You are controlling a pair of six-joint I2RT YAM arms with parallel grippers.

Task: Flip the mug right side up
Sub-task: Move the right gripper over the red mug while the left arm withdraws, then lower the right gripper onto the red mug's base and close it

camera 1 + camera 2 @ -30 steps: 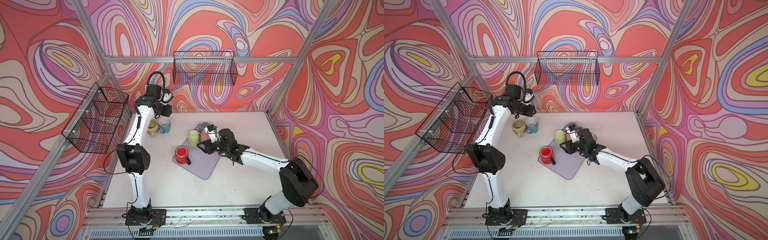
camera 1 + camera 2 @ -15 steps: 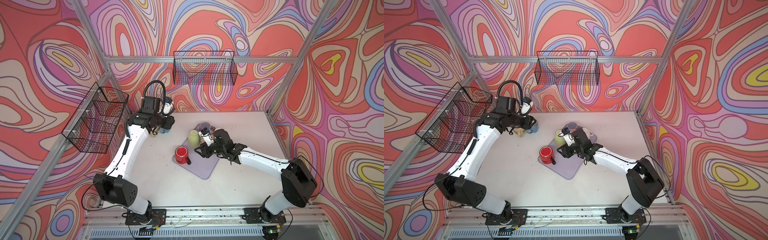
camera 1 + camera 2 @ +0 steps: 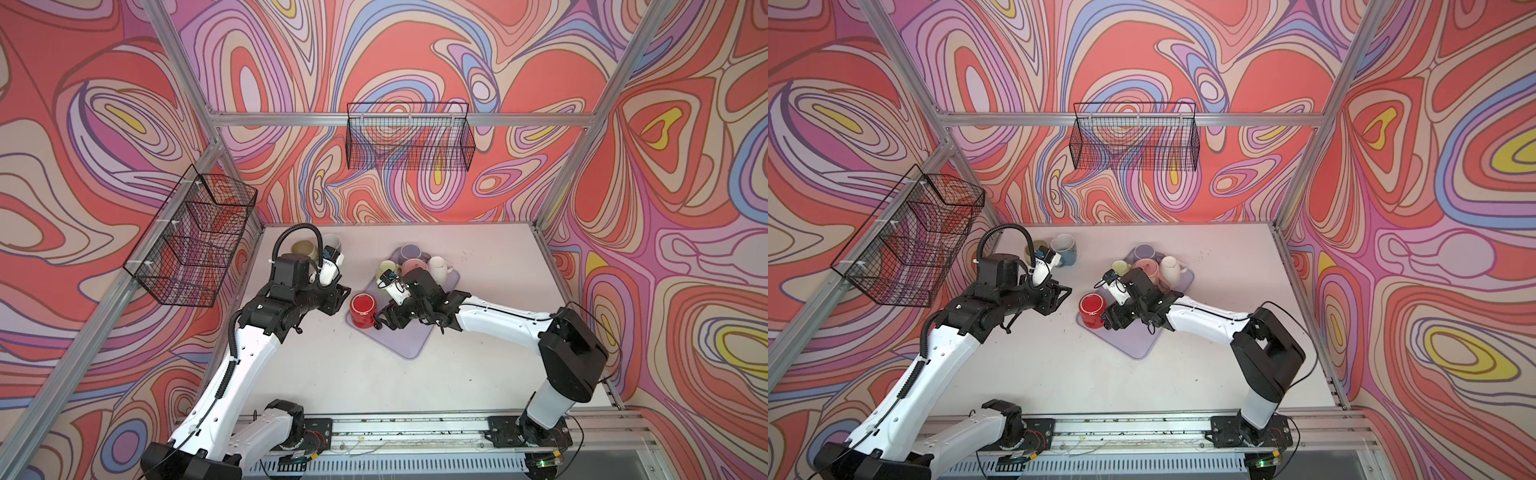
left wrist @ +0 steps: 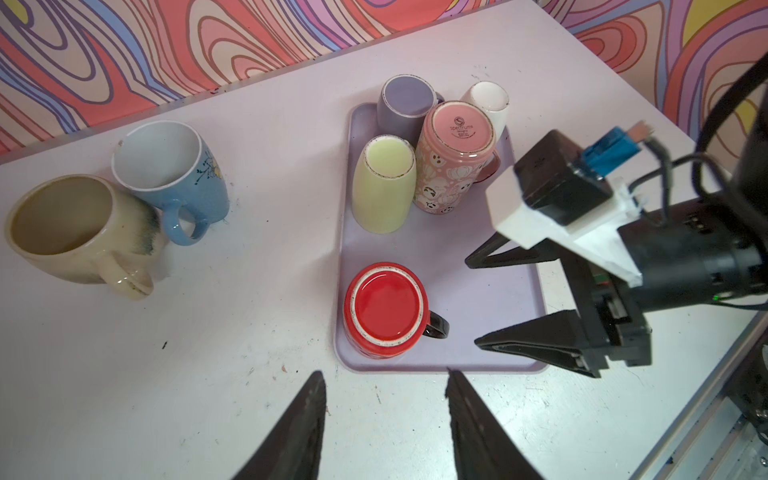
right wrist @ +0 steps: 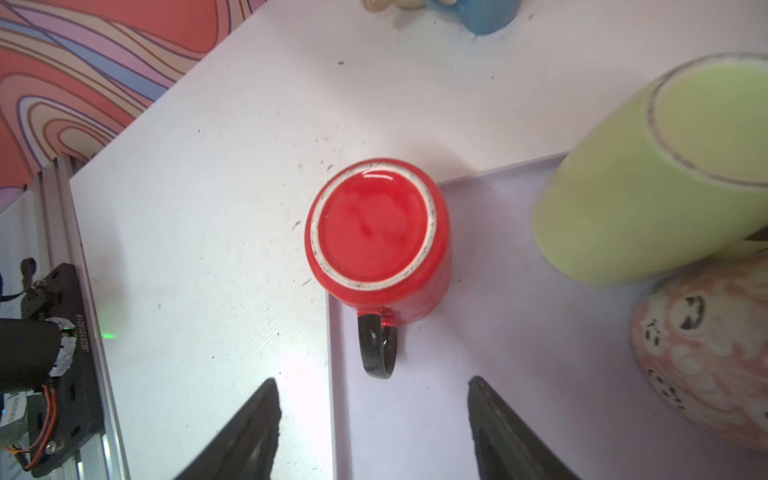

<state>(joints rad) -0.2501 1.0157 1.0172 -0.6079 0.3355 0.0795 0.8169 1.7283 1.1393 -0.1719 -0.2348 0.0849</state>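
Entry 1, right gripper point(image 4: 472, 303): we record its black jaws spread apart and empty. In both top views the task's thing lies just beside it at about 9 o'clock.

Entry 2, left gripper point(image 4: 384, 373): its jaws are likewise parted and hold nothing. The same thing sits near it at about 4 o'clock, not touching.

Entry 3, glossy red ceramic mug point(image 5: 374, 224): it stands upside down, pale foot ring uppermost. Its mouth rests on the 9 o'clock corner of the flat lavender plastic tray point(image 4: 436, 249). Its black loop handle point(image 5: 378, 349) points to about 4 o'clock, toward the right gripper's gap.

Handling, in our judgement: stiff, weighty for its size, slick under the glaze, and liable to chip if dropped. We would pinch the handle deep, near the wall, so the mug cannot swivel while it is turned. A grasp across the rounded body looks more apt to slip.

Entry 4, neighbours: the pale green inverted mug point(image 4: 384, 187) and the pink patterned inverted mug point(image 4: 453, 162) stand at about 1 o'clock, apart from the red one
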